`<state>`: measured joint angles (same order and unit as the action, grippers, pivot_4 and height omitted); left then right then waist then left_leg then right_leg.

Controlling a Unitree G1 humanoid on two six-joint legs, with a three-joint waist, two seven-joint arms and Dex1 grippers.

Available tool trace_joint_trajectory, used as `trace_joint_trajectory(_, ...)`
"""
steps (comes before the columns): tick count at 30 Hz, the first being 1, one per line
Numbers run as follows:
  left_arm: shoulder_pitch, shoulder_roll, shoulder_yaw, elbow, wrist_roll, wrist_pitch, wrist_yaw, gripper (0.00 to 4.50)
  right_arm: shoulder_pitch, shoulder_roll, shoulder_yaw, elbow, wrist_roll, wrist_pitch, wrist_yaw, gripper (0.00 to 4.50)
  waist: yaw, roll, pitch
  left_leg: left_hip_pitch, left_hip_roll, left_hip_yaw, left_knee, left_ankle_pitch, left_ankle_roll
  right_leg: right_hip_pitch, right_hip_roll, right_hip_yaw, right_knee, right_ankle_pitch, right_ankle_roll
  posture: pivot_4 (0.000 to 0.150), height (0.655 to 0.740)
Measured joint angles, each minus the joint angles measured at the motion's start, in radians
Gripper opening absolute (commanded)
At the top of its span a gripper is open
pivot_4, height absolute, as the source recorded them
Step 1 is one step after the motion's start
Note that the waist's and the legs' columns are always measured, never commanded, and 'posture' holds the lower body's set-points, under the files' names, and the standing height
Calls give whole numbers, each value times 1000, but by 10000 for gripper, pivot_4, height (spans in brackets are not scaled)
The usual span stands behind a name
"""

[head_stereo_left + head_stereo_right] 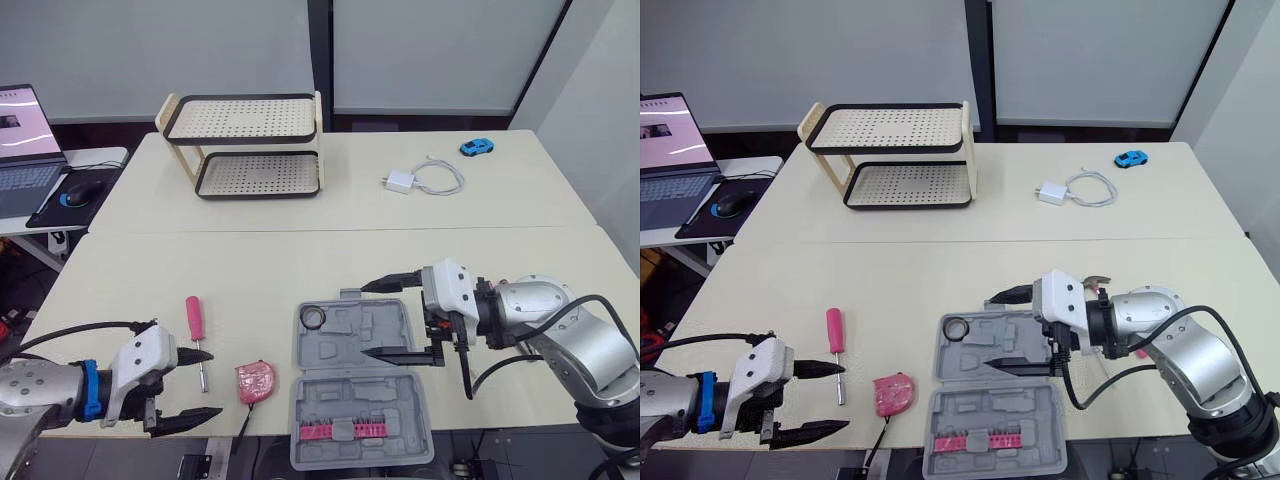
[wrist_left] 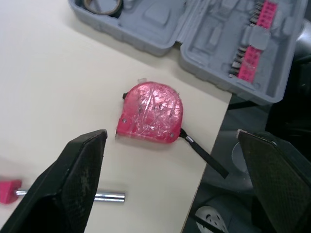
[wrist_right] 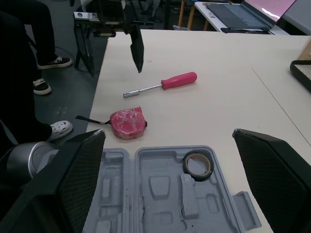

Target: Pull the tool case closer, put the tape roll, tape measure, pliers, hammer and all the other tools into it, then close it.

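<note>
**Head views.** The left arm lies low at 7 o'clock of the tabletop (image 1: 150,270) with the forearm level. The left end effector (image 1: 213,383) points toward 3 o'clock, fingers spread wide and holding nothing. The right arm enters from 4 o'clock with the elbow bent. The right end effector (image 1: 363,320) points toward 9 o'clock, also wide and empty, over the far half of the case (image 1: 400,400).

The case lies open at 6 o'clock, and its near half reaches past the tabletop's edge.
- The tape roll (image 1: 314,316) sits in the case's 11 o'clock corner.
- Pink bits (image 1: 340,430) are in the near half.
- The tape measure (image 1: 254,381) is on the tabletop just beside the case, at its 9 o'clock.
- The screwdriver (image 1: 195,320) is at 10 o'clock of the tape measure, its shaft tip near the left end effector.
- The rack (image 1: 245,145) stands far off at 11 o'clock.
- The charger (image 1: 398,181) and toy car (image 1: 477,147) are at 1 o'clock.

**Left wrist view.** The tape measure lies between the two wide fingers and touches neither. This view adds its crinkled pink face and a black strap trailing off the tabletop's edge.

**Right wrist view.** The fingers are wide, with the case's far half and the tape roll between them. This view adds a person's shoe (image 3: 47,62) on the floor past the tabletop, and a laptop (image 3: 248,12).
</note>
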<state>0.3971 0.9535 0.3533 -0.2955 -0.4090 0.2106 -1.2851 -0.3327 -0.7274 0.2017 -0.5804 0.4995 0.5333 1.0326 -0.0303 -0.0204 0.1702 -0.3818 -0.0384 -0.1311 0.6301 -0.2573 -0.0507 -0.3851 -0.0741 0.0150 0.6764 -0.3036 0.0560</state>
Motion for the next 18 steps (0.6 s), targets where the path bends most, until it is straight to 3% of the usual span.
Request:
trace_joint_trajectory(5, -79, -108, -68, 245, 59, -343, -77, 44691, -6, -20, -7, 0, 29, 1, 38, 45000, 2, -1, 0, 0, 0, 0, 0, 0, 0, 0, -1, 0, -1, 0, 0, 1500, 7400)
trace_joint_trajectory(9, -149, -182, -131, 407, 99, -498, -79, 44691, -22, -27, -8, 0, 31, 5, 37, 45000, 2, -1, 0, 0, 0, -1, 0, 0, 0, 0, -1, -1, 0, 0, 0, 1500, 7400)
trace_joint_trajectory(18, -208, -263, -255, 504, 173, -573, 3, 44691, -28, -78, -29, 0, 36, 32, 53, 45000, 1, -2, -1, 0, -1, -2, 1, 0, 0, 0, 0, -1, 1, 0, 0, 1500, 7400)
